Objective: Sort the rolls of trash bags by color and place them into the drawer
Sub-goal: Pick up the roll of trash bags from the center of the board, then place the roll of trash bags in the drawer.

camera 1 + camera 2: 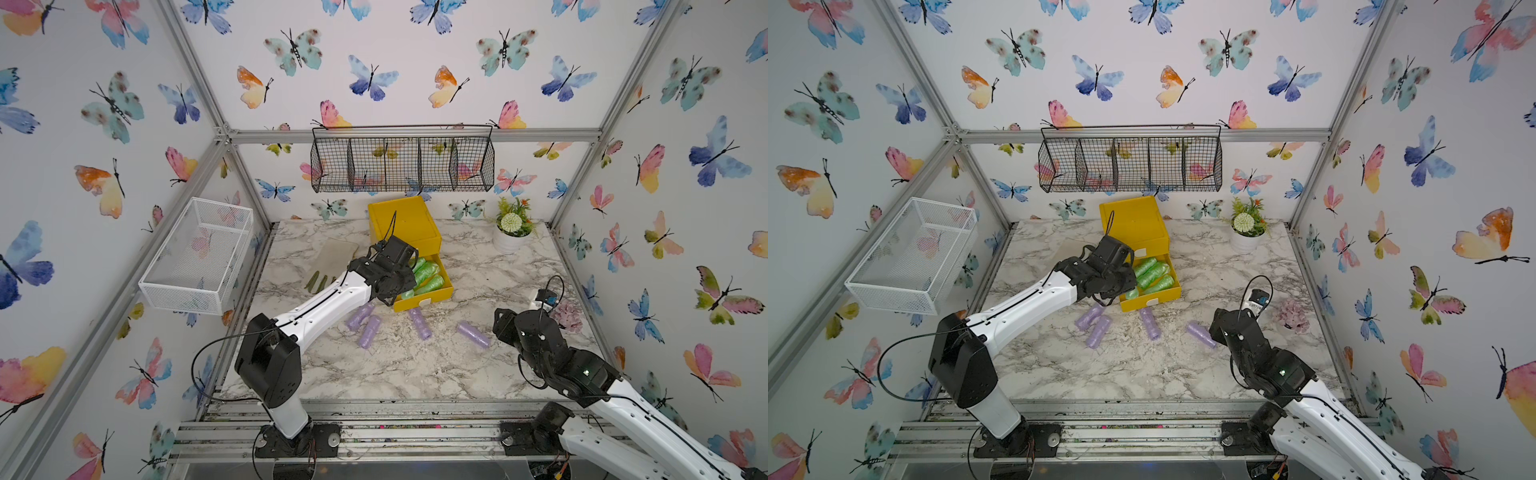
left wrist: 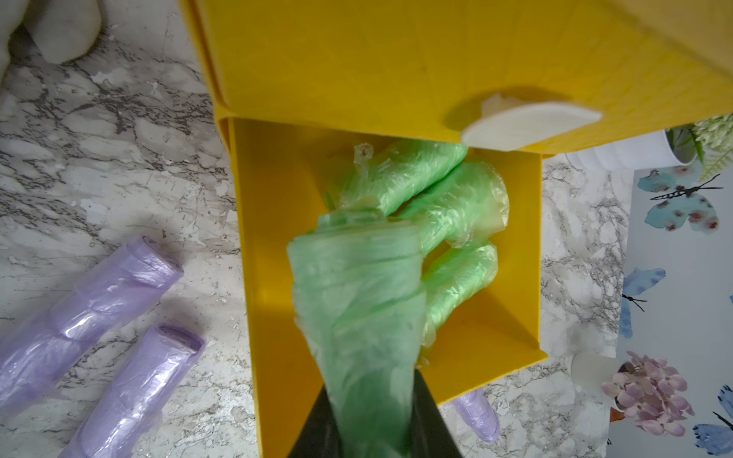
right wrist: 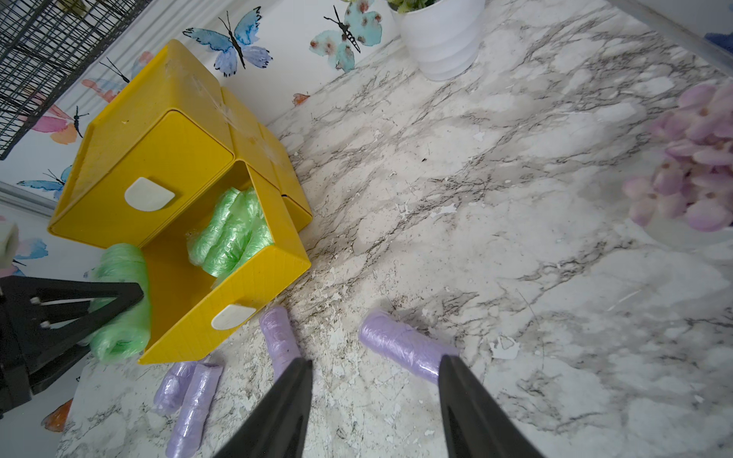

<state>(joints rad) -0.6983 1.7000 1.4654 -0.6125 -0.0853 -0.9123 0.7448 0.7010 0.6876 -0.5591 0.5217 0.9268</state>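
Left jaws clamped on green roll [image 2: 357, 309], over open yellow drawer [image 2: 519, 285]; three green rolls [image 2: 448, 198] just beyond. Right jaws apart, purple roll [image 3: 400, 343] just ahead on tabletop [image 3: 515, 238].

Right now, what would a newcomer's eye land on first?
The bright yellow drawer chest at the back, one drawer pulled out with green rolls inside. The left gripper holds another green roll at that drawer. Four purple rolls lie on the marble in front, the open right gripper poised by the rightmost.

Butterfly-papered walls [image 1: 407, 50], aluminium frame [image 1: 540, 134], marble tabletop [image 1: 415, 374], black wire basket [image 1: 403, 164], white mesh basket [image 1: 199, 253], even light
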